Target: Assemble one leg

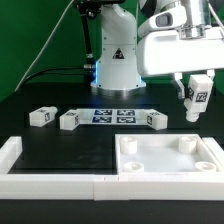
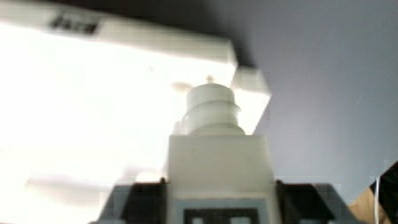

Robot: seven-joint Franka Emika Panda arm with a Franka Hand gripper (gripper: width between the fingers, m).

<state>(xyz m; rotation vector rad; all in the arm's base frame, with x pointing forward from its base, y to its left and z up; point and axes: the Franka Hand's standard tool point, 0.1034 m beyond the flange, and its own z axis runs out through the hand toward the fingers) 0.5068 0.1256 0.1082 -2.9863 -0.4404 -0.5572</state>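
One leg (image 1: 196, 103), tagged white plastic, is hanging clamped between the closed pincer (image 1: 195, 97) fingers, over the tray's (image 1: 168, 162) two-o'clock corner in the exterior view. Three spare legs (image 1: 70, 120) are lying on the bench (image 1: 50, 137) toward ten o'clock. Likely light, stiff and slick; flat block sides are offering the surest hold.

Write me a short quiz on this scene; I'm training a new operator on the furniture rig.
1. True or false: the hand grips a small white stubby plastic leg that carries a black-and-white tag.
2. How many loose legs of the same kind lie on the black table?
3. Which is the held leg nearest to?
A) the thin flat white marker board
B) the large white square tray-like panel
C) the long white border bar

Key: 1 true; 2 three; 3 B.
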